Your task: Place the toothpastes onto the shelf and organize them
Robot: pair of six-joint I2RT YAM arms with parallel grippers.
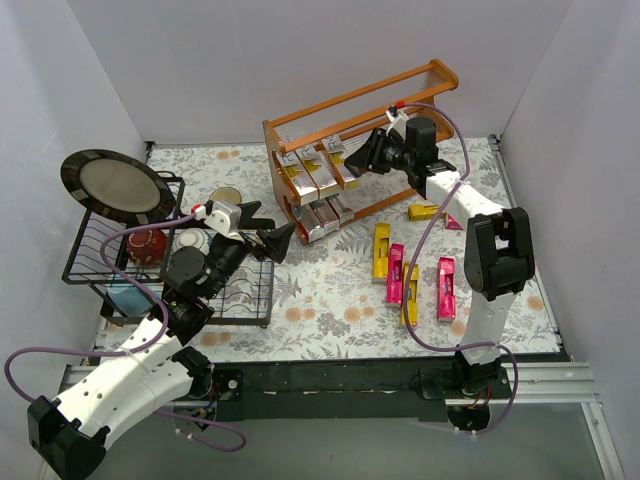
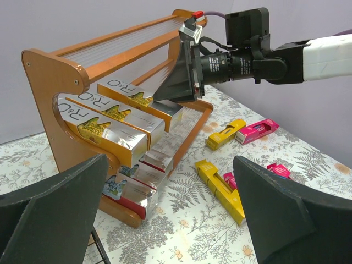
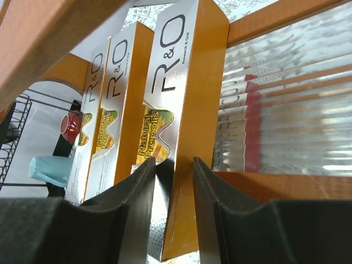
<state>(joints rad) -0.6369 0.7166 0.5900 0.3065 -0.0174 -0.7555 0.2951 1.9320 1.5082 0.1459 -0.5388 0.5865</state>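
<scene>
The orange-brown shelf (image 1: 400,85) stands at the back centre. Its middle tier holds three silver-and-gold cartons (image 1: 312,172). The lower tier holds silver-and-red cartons (image 1: 322,217). My right gripper (image 1: 366,155) reaches into the middle tier and is still closing, with both fingertips in front of the rightmost silver-and-gold carton (image 3: 187,82) in the right wrist view (image 3: 173,187). My left gripper (image 1: 278,240) is open and empty, hovering left of the shelf above the table (image 2: 170,165). Loose yellow (image 1: 381,250) and magenta (image 1: 446,288) cartons lie on the table right of centre.
A black wire dish rack (image 1: 100,250) with a dark plate (image 1: 115,187), a red cup (image 1: 145,245) and bowls stands at the left. More loose cartons, yellow (image 1: 425,211) and magenta (image 1: 396,273), lie beside the shelf's right end. White walls enclose the table.
</scene>
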